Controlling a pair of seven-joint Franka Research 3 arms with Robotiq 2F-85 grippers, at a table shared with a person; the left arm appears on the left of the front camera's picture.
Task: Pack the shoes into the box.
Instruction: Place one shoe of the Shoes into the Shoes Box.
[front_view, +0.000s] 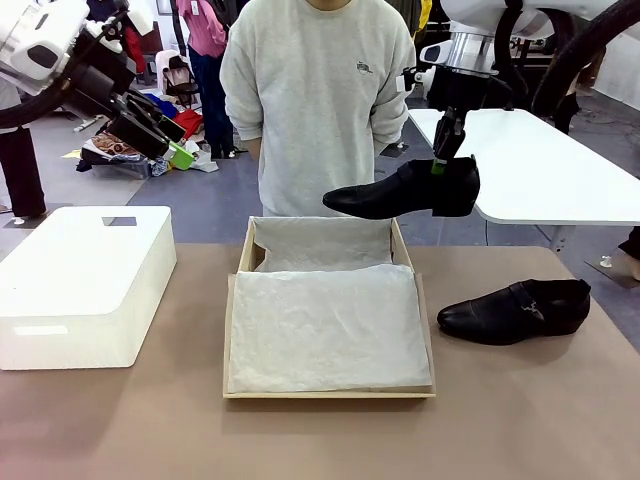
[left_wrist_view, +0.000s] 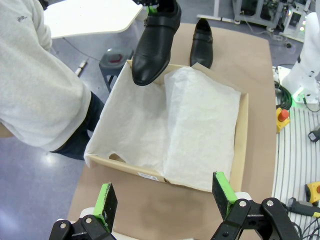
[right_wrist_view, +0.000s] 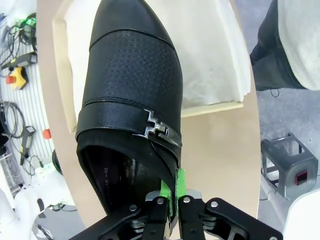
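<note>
The right gripper (front_view: 438, 163) points down at upper right, clamping the raised shoe (front_view: 405, 190) by its heel over the box (front_view: 429, 340); the left wrist view shows the left gripper (left_wrist_view: 165, 196) spread wide.

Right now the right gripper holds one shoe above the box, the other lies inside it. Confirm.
Wrong: the other shoe lies on the table beside the box, as the front view shows. The right gripper does hold one shoe above it.

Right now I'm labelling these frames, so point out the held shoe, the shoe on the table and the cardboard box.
held shoe (front_view: 400, 192): front view, middle of its side
shoe on the table (front_view: 510, 310): front view, its upper
cardboard box (front_view: 425, 340): front view, its right wall
</note>
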